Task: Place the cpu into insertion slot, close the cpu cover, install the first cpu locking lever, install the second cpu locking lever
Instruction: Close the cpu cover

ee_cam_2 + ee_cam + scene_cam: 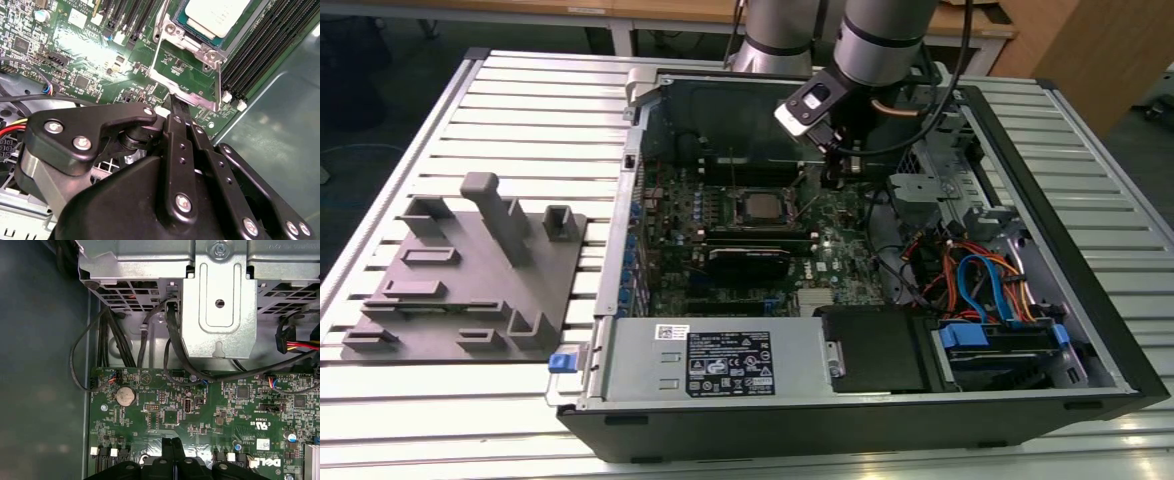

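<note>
One step looks done: the cpu (217,15) lies flat in the insertion slot (728,207), silver top up, at eight o'clock from the jaws in the exterior view. The cpu cover (195,96) is swung open off the socket, with green board showing through its window. We see the jaws pressed together, fingertips (173,112) right at the cover's free edge. A slim tip suits so thin a frame, we reckon; whether they nip it or merely touch it, we cannot tell.
</note>
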